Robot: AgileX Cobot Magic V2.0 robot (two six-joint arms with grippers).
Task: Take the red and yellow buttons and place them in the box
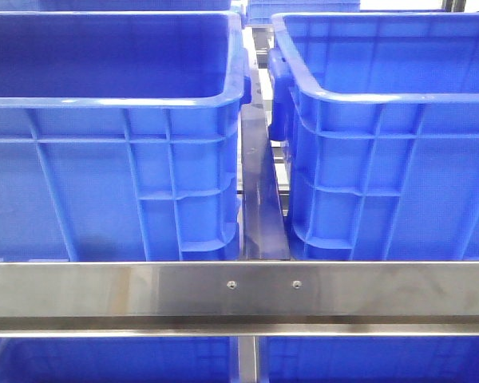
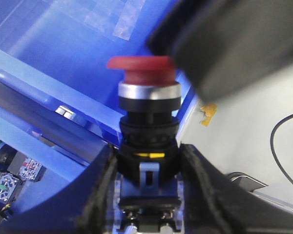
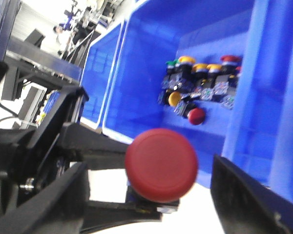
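My left gripper (image 2: 147, 168) is shut on the black body of a red button (image 2: 142, 68): dark red domed cap, silver ring. The same red button (image 3: 161, 163) shows in the right wrist view, between the fingers of my right gripper (image 3: 149, 168). Those jaws stand wide apart, clear of the cap. A loose yellow button (image 3: 175, 99) and another red one (image 3: 196, 115) lie in a blue crate (image 3: 136, 73) beyond. In the front view the box (image 1: 383, 96), with a ribbed inner wall, stands at the right. Neither gripper shows there.
A second blue crate (image 1: 104, 96) with a smooth dark inside stands left of the box. A steel rail (image 1: 239, 291) crosses in front of both. Several more buttons (image 3: 205, 78) stand in a row in the crate. A black cable (image 2: 283, 146) lies on the pale floor.
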